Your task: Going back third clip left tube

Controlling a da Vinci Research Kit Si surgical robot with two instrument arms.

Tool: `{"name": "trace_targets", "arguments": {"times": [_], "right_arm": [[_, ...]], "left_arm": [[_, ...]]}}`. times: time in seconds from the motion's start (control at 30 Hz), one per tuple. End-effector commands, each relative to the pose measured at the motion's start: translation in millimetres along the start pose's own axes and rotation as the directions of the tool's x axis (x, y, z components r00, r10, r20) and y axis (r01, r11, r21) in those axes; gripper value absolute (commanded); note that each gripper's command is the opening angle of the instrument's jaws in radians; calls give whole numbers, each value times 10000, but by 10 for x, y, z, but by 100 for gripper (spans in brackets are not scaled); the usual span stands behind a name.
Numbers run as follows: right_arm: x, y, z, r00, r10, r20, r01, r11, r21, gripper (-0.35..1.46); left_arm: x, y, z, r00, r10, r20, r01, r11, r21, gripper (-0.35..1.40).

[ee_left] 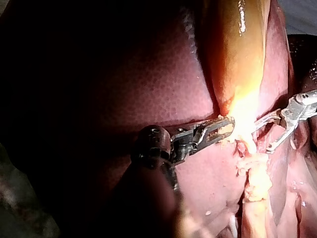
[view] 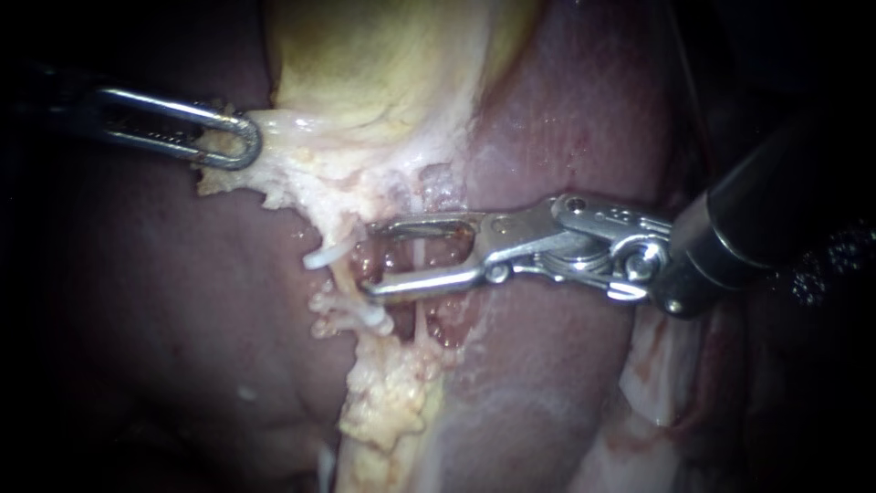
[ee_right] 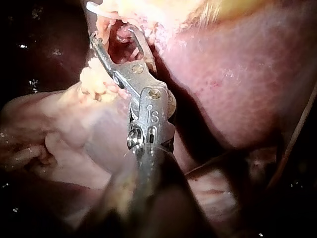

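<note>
The right instrument's slotted steel hand gapes wide and empty over a thin pale strand, beside the left tube, a slick yellowish cord bearing two white clips. The left instrument's looped steel hand pinches ragged fatty tissue below the glossy yellow gallbladder.

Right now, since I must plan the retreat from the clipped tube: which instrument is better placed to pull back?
Right. The right instrument has open jaws, gripping nothing, so it can probably back out. The left instrument is shut on pale tissue beside the gallbladder.
</note>
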Motion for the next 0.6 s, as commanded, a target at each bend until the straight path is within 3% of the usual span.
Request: {"name": "trace_targets", "arguments": {"times": [0.03,0.27,0.43,0.6], "right_arm": [[0,-2,-3,9998,-214,15,214,9998,48,50],[-2,-19,-32,9904,-1373,185,1374,9905,-64,50],[-3,-27,-57,9672,-2136,1372,2179,9758,-170,50],[2,-29,-83,9563,-2465,1569,2513,9678,-111,50]], "left_arm": [[0,0,0,10000,0,0,0,10000,-2,-35],[0,-1,0,10000,1,2,-1,10000,-5,-35],[0,-2,-1,10000,3,4,-3,10000,-8,-35],[1,-3,-1,10000,3,5,-3,10000,-9,-35]]}}
